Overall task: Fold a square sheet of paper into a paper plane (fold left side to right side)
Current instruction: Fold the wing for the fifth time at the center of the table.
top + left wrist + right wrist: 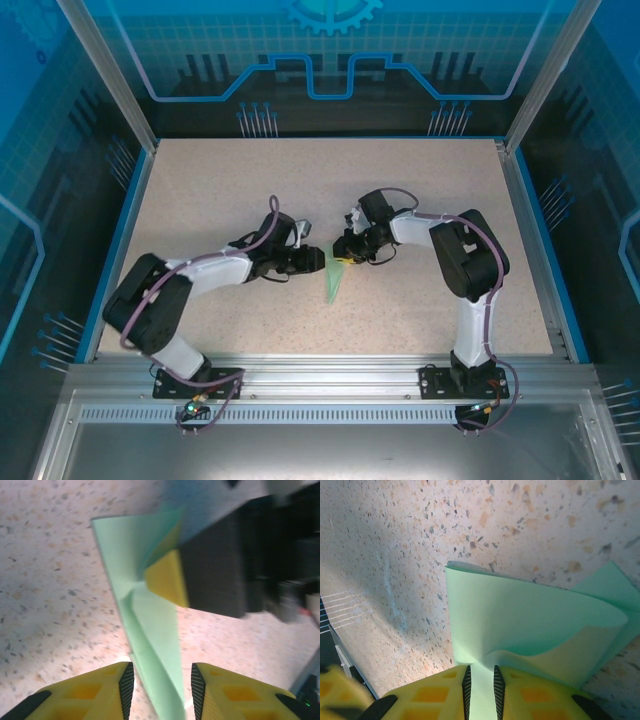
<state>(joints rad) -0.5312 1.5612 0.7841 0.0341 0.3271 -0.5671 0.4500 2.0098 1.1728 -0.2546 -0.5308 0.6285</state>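
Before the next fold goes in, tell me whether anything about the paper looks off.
The green paper is not lying flat. Between the right gripper's open fingers, one flap bows out in a rounded loop instead of meeting the rest along a sharp crease. I see no tears.

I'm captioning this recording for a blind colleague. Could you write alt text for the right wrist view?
The yellow right gripper is partly open over folded, pale mint-green paper at the bottom of the frame. One layer of the paper curls up and away, and a speckled beige table lies beneath.
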